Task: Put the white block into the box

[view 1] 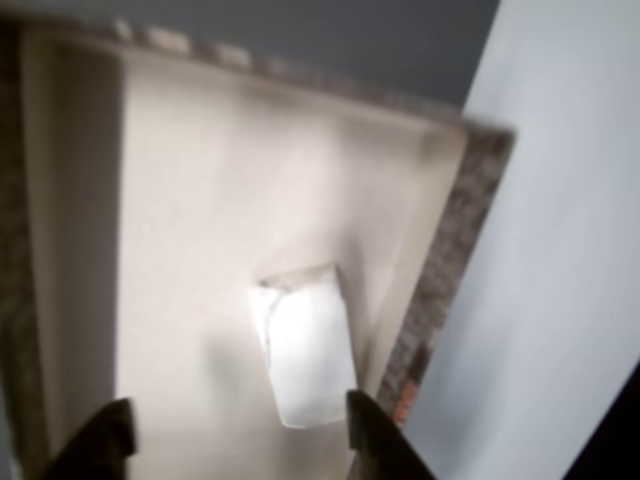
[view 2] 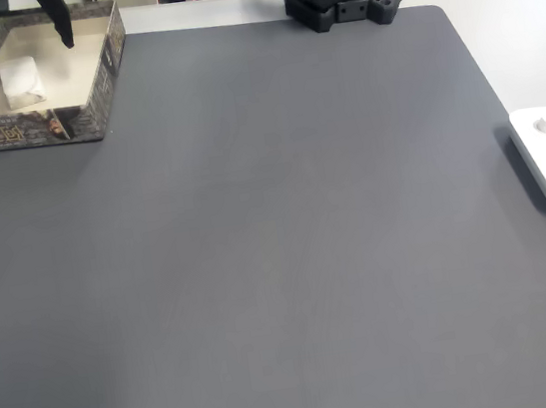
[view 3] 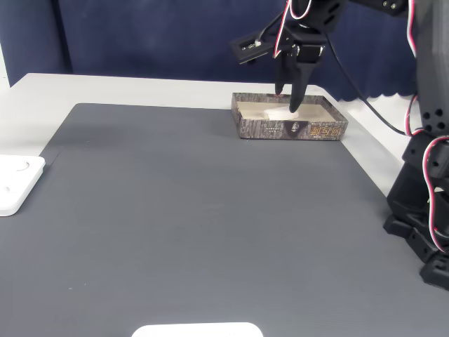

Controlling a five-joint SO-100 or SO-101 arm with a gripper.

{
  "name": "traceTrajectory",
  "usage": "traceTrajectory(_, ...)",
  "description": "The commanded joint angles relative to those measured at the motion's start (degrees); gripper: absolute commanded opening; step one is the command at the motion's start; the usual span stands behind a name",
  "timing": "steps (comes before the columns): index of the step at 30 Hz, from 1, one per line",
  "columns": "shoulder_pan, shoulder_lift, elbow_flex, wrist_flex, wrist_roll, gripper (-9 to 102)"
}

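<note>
Block [view 1: 304, 350] lies in box [view 1: 455, 250] — below parted jaws.

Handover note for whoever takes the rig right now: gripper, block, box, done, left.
Gripper: open, holding nothing, fingers apart above the box.
White block: lying loose on the box floor, also seen in a fixed view.
Box: at the mat's corner near the arm base.
Done: block is in the box.
Left: lift the arm clear; nothing else apparent.

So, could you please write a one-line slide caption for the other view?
Open gripper poised above the white block, which lies released on the pale floor of the box.
</note>
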Motion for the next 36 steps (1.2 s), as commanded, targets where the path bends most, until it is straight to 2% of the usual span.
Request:
traceTrajectory(1, -3.8, 10.4, 1.8, 0.5, -5.1, 15)
traceTrajectory(4, -6.9, 14.9, 6.2, 3.6, -12.7, -1)
traceTrajectory(5, -8.0, 16.6, 7.9, 3.9, -14.3, -2)
traceTrajectory(15, -21.1, 34.2, 23.7, 1.2, -30.2, -2)
traceTrajectory(21, -31.6, 43.4, 35.0, 1.1, -47.8, -2)
traceTrajectory(28, -46.2, 51.8, 47.9, -2.6, -61.9, -2)
traceTrajectory(36, -60.3, 56.9, 57.3, -6.9, -70.4, -2)
